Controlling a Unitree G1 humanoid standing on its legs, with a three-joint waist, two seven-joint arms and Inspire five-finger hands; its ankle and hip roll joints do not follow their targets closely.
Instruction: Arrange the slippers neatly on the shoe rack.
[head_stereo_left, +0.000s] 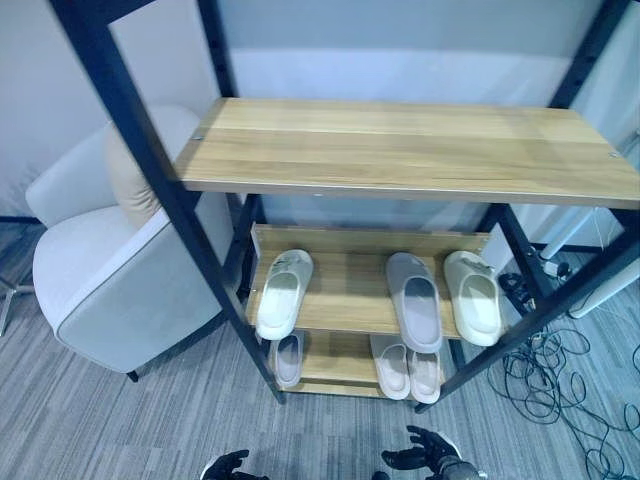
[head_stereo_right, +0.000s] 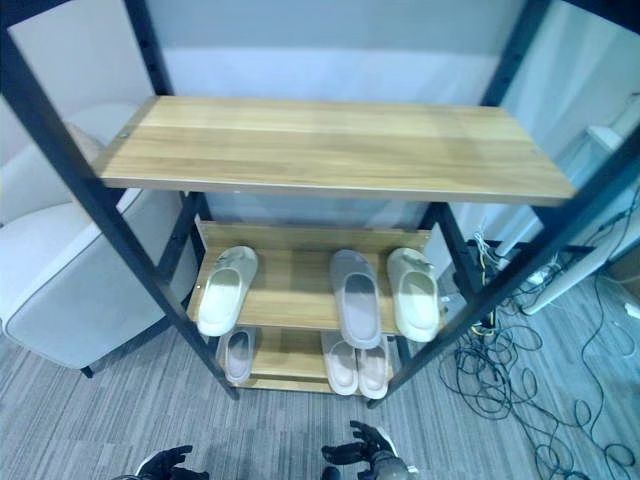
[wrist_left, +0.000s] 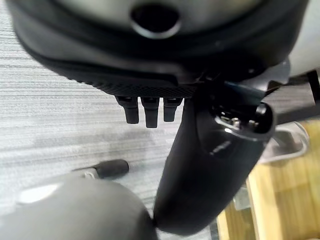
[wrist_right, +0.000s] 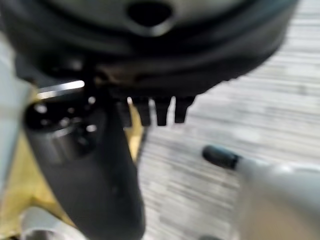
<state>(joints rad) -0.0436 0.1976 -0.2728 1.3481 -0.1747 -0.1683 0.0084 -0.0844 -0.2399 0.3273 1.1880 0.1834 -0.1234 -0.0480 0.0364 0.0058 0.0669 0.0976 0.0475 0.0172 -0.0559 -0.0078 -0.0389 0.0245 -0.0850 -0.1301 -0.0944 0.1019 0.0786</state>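
The shoe rack (head_stereo_left: 400, 150) has a bare wooden top shelf. On the middle shelf (head_stereo_left: 350, 290) lie a white slipper (head_stereo_left: 283, 293) at the left, a grey slipper (head_stereo_left: 415, 300) and a cream slipper (head_stereo_left: 473, 296) at the right. The bottom shelf (head_stereo_left: 335, 355) holds one pale slipper (head_stereo_left: 287, 358) at the left and a pale pair (head_stereo_left: 407, 368) at the right. My left hand (head_stereo_left: 228, 466) and right hand (head_stereo_left: 425, 452) hang low over the carpet in front of the rack, both relaxed and holding nothing. The left fingers (wrist_left: 146, 111) and right fingers (wrist_right: 157, 110) are straight.
A light grey armchair (head_stereo_left: 110, 260) stands just left of the rack. Tangled black cables (head_stereo_left: 560, 380) lie on the carpet at the right. The rack's dark slanted posts (head_stereo_left: 150, 150) cross in front of the shelves.
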